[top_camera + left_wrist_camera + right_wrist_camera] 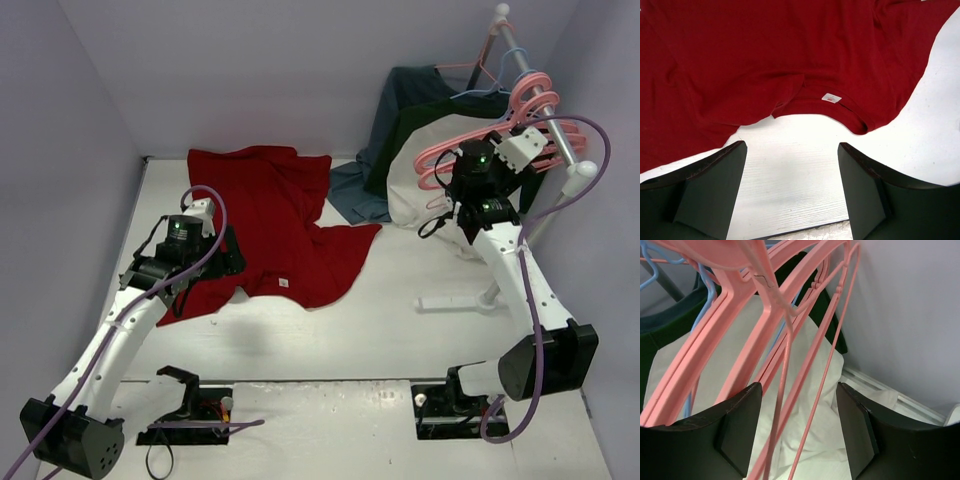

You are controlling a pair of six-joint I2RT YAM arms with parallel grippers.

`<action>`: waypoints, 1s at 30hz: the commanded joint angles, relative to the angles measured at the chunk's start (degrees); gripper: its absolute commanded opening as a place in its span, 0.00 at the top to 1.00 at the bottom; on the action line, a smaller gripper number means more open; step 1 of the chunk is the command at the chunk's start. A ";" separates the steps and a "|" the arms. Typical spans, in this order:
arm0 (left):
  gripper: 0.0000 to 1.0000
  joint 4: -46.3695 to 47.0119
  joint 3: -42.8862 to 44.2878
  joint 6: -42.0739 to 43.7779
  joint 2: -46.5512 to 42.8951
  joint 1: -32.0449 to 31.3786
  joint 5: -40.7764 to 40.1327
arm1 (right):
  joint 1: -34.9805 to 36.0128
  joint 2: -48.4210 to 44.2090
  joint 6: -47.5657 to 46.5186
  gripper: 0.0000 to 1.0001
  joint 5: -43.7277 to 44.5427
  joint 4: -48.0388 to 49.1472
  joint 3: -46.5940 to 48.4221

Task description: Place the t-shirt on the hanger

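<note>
The deep-red t-shirt (270, 225) lies spread and rumpled on the white table at the left. Its collar with the small white neck label (831, 98) faces my left gripper. My left gripper (792, 187) is open and empty, over bare table just short of the collar. Several salmon-pink hangers (500, 130) hang on the rack at the back right. My right gripper (799, 432) is open among them. Thin pink bars of a hanger (790, 390) pass between its fingers, which do not close on them.
A dark blue-grey garment (400, 110) and a cream-and-dark-green garment (815, 405) hang on the rack (545, 110) behind the hangers. A thin blue hanger (700, 315) hangs among them. The rack's white base (455, 300) lies on the table. Purple walls close in on three sides.
</note>
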 commanded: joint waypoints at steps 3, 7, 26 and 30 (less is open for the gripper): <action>0.30 1.00 1.78 0.99 0.36 -0.26 -0.10 | -0.96 1.87 0.83 0.41 0.88 2.82 2.57; 0.30 1.08 2.04 1.18 1.03 -0.26 -0.11 | -1.15 2.89 0.79 0.46 0.87 2.86 2.76; 0.32 1.19 4.05 2.56 4.52 -0.26 -0.46 | 6.98 -5.02 -6.49 1.00 11.38 4.00 3.16; 0.32 1.17 4.49 2.76 5.49 -0.26 -0.28 | 7.50 -8.44 -4.83 1.00 12.92 4.00 -0.49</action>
